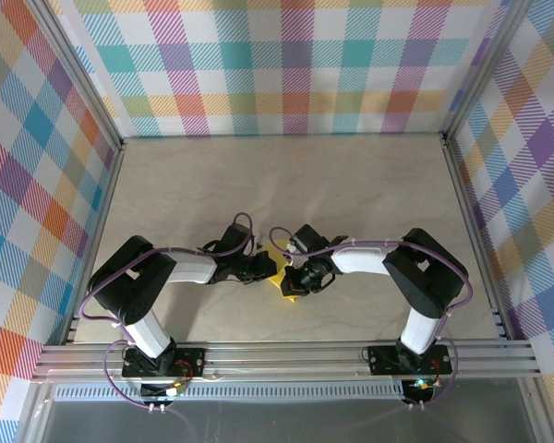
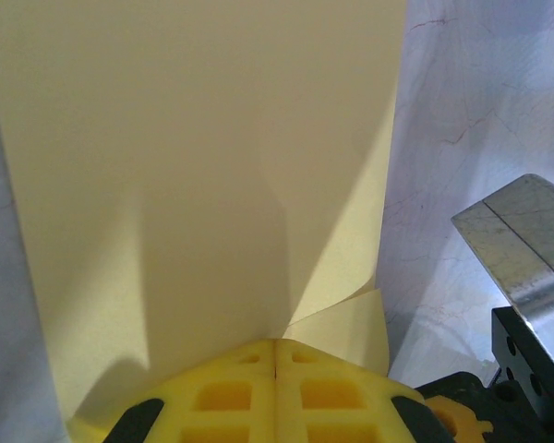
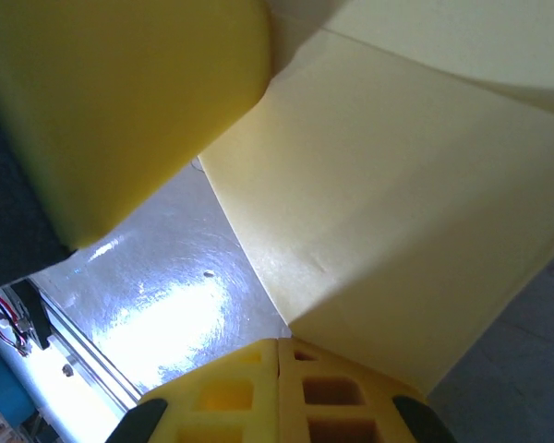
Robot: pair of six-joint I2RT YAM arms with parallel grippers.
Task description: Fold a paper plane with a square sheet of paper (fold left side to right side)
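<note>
The square sheet of paper is pale yellow and partly folded, and it sits between my two grippers at the near middle of the table. In the left wrist view the paper spreads out from the tips of my left gripper. Those jaws are shut with a crease running into their seam, and a small flap curls up to the right. My right gripper is shut on a corner of the paper. A yellow finger of the left gripper hangs close above it. In the top view, the left gripper and right gripper almost touch.
The pale marbled table stretches away behind the grippers, closed in by checked walls. An aluminium rail carries both arm bases at the near edge. Part of the right arm shows beside the paper in the left wrist view.
</note>
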